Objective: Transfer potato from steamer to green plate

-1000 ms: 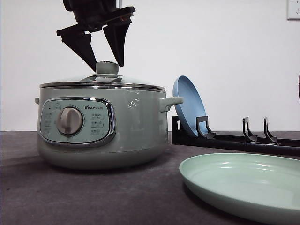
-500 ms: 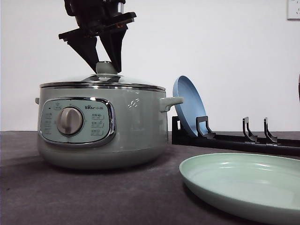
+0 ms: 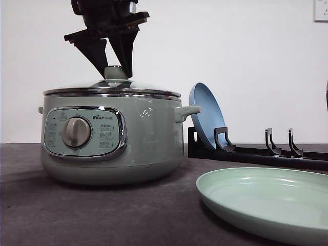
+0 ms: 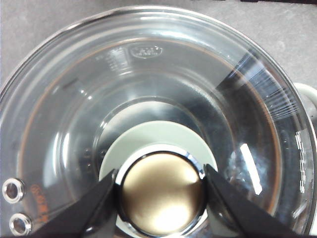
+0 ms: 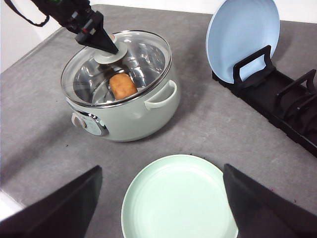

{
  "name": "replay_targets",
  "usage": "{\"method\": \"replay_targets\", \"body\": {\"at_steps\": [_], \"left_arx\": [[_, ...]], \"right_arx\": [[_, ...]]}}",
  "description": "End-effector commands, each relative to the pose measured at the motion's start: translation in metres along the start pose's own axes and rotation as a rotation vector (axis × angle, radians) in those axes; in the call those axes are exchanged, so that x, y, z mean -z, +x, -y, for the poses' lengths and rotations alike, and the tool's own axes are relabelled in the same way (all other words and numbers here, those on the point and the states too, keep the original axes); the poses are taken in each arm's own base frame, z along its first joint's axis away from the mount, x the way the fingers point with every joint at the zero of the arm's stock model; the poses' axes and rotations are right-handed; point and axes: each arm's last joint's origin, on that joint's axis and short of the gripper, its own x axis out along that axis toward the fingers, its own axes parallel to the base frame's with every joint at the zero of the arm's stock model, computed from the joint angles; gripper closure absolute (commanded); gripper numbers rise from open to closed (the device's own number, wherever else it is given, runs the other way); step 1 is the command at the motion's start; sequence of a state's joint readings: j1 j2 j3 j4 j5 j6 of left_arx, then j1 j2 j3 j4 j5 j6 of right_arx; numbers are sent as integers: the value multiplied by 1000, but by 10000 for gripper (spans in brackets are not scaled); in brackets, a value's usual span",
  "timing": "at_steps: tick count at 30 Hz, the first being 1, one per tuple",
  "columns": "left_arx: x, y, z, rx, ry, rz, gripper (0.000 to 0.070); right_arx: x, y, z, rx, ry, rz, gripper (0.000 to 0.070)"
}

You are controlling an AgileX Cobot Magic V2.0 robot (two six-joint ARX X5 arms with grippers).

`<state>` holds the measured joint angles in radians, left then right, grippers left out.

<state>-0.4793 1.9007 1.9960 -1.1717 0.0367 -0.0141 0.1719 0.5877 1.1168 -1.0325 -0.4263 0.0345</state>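
Glass lid (image 5: 119, 59) is sitting on the steamer (image 3: 110, 138), so you are going for it first: the potato (image 5: 123, 85) is lying inside the pot under the glass and nothing can reach it until the lid comes off. Your left gripper (image 3: 114, 72) is pointing straight down over the lid's knob (image 4: 162, 195), and in the left wrist view both fingers (image 4: 96, 206) are pressing against the knob's sides, so you are clamping the knob, lid not lifted yet as far as I can judge. Your right gripper (image 5: 161, 203) is hanging spread wide above the green plate (image 5: 179, 198), holding nothing, probably waiting its turn. That plate is lying bare on the grey table (image 5: 208, 129), just in front of the steamer on the right-hand side. Behind it a blue plate (image 5: 243, 39) is standing on edge in a black rack (image 5: 277, 96), close beside the steamer. Watch the steamer's side handle (image 5: 161, 96) facing the plate and the rack when you are swinging the lid away; a spot to park it isn't obvious
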Motion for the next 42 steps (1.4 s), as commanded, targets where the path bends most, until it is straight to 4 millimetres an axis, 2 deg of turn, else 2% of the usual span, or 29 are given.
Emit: {"method": "replay_targets", "body": {"at_steps": [1, 6, 9, 15, 20, 27, 35, 42], "left_arx": [[-13, -24, 3, 10, 7, 106, 699], [-19, -56, 4, 9, 9, 170, 699], [-21, -68, 5, 5, 9, 199, 699], [-21, -73, 3, -18, 5, 205, 699], [-19, -75, -11, -40, -28, 193, 699], [-10, -93, -52, -106, -123, 214, 699], [11, -125, -116, -226, -287, 256, 699], [31, -137, -161, -309, -409, 248, 699]], "right_arx": [[-2, -1, -1, -5, 9, 9, 209], [-2, -1, -1, -5, 9, 9, 209], [-2, -1, -1, -5, 9, 9, 209], [-2, -1, -1, -5, 10, 9, 209], [-2, -1, 0, 6, 9, 9, 209], [-2, -1, 0, 6, 9, 9, 209], [-3, -1, 0, 9, 8, 9, 209], [-3, -1, 0, 9, 7, 10, 209]]}}
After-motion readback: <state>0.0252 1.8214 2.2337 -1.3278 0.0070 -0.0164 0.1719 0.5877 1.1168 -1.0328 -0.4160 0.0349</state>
